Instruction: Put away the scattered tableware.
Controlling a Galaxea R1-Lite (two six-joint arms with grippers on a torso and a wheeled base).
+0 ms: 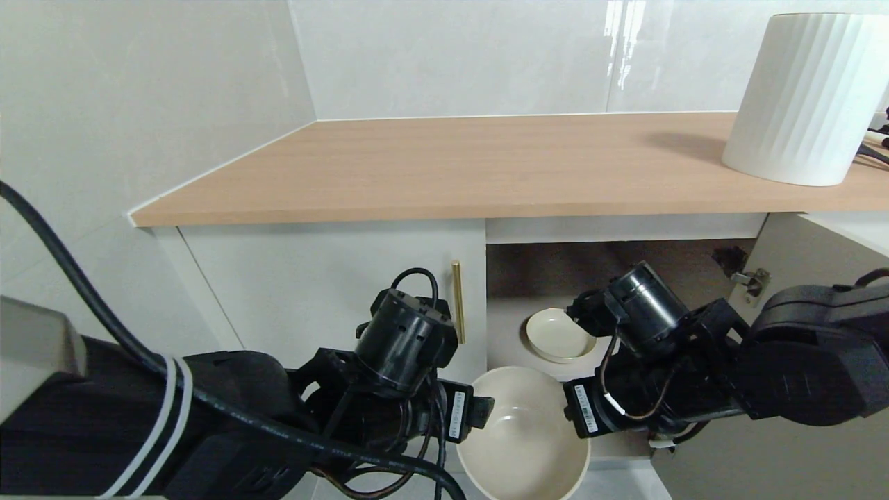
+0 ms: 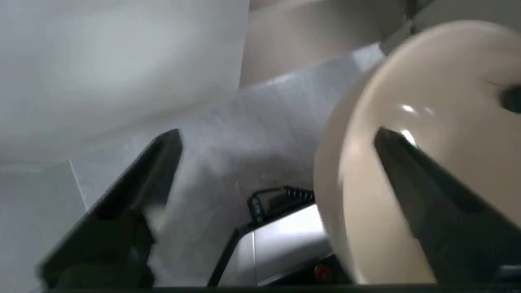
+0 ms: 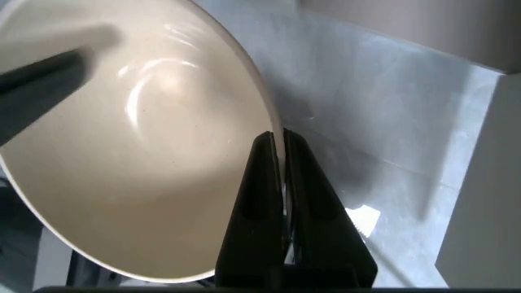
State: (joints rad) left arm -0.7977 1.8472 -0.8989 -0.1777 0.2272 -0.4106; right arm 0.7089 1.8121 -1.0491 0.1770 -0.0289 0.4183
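Saucer (image 1: 558, 335) in cupboard (image 1: 504, 321), bowl (image 1: 521, 437) in front

Bowl (image 1: 521, 434) cut by the head view's bottom edge; small dish (image 1: 554, 335) partly behind the right arm

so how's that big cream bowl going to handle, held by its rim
Probably stiff and breakable: the cream bowl looks like glazed ceramic, with shiny highlights inside. That gloss suggests a slippery surface, and the right gripper pinches only one rim edge, so it may pivot or slip. Likely heavyish for such a hold.
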